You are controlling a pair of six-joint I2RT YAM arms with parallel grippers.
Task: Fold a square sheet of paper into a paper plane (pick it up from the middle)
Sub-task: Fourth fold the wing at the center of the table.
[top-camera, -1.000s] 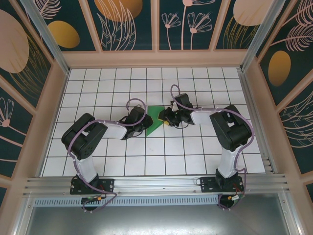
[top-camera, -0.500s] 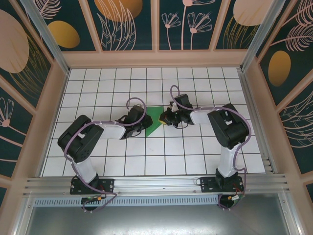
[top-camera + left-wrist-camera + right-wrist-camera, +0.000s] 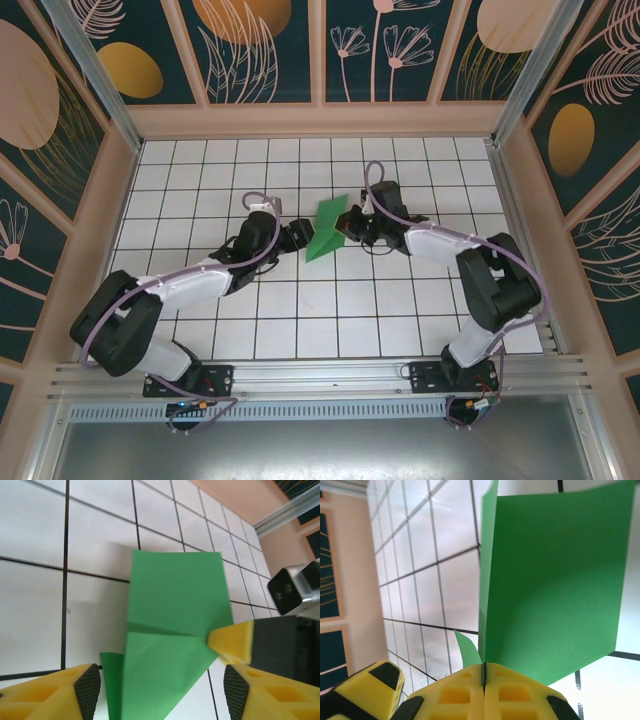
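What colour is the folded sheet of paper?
The sheet is plain green, clearest in the right wrist view.

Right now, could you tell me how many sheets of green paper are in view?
1: the green paper, pinched by the right gripper over the middle of the table; none seems hidden.

The paper sheet [image 3: 326, 229] looks matt, the tiled table [image 3: 300, 320] glossy.

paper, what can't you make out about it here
Top view: paper too small to show its creases sharply; right hand covers its right edge.
Left wrist view: its near end runs off the bottom edge at the left hand.
Right wrist view: its top is cut by the frame; the pinched strip is hidden inside the right hand.
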